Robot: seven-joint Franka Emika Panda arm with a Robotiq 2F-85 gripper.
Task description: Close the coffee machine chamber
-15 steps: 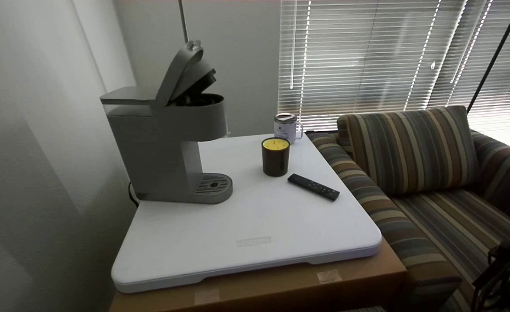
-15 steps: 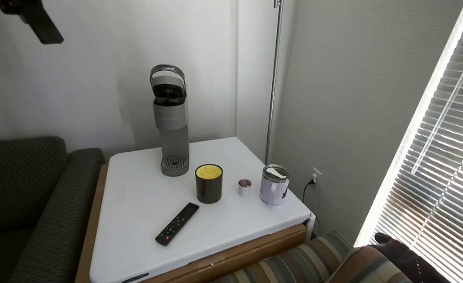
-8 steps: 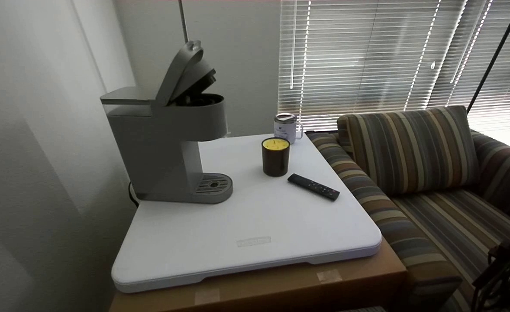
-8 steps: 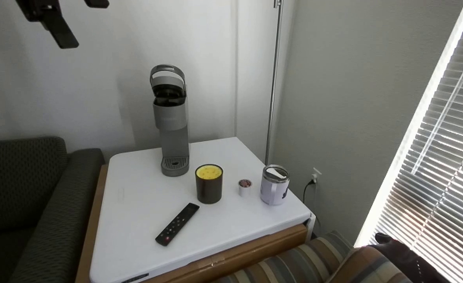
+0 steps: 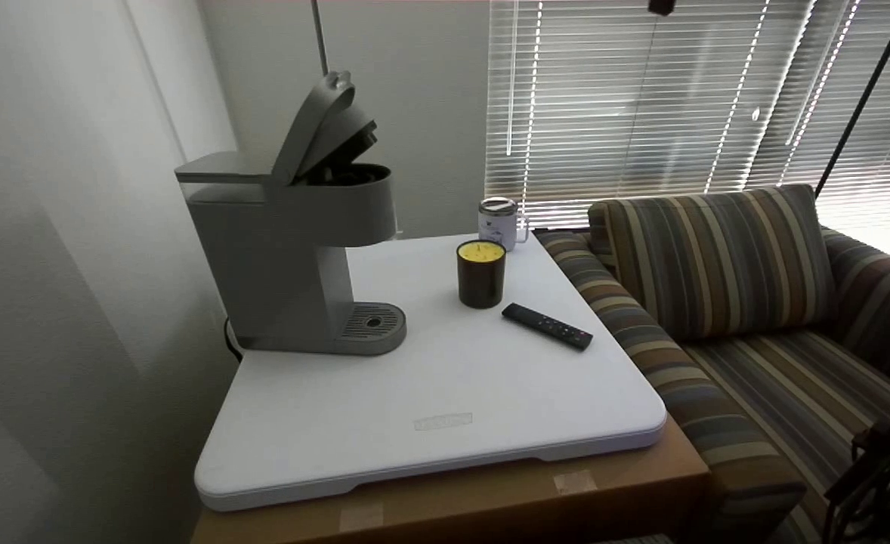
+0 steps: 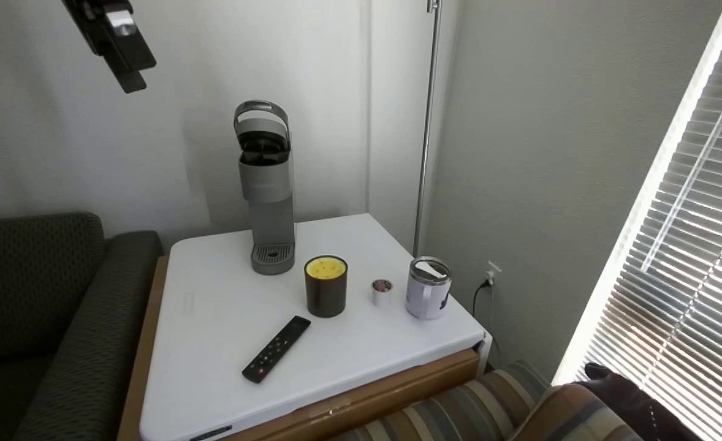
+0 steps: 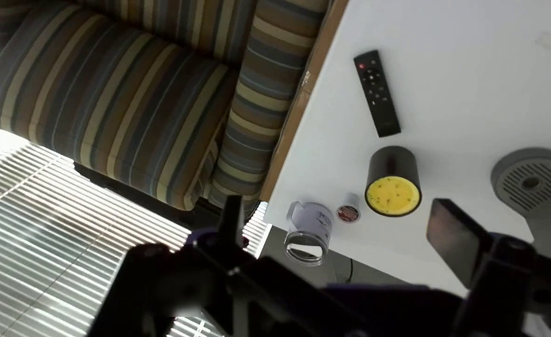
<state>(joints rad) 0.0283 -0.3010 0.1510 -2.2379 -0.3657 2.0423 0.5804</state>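
Wrist view, pincer [image 7: 340,224] wide, dark jar [image 7: 392,161] of yellow wax [image 7: 393,195], coffee machine [image 5: 267,268] chamber [image 5: 354,202] gaping in both exterior views

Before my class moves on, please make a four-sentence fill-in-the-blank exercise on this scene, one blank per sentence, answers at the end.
1. The coffee machine has its lid not closed but ____.
2. In the wrist view, the gripper holds ____.
3. The contents of the dark jar are coloured ____.
4. Of the dark jar and the mug, the one nearer the remote control is the ____.
Missing words: open; nothing; yellow; dark jar.
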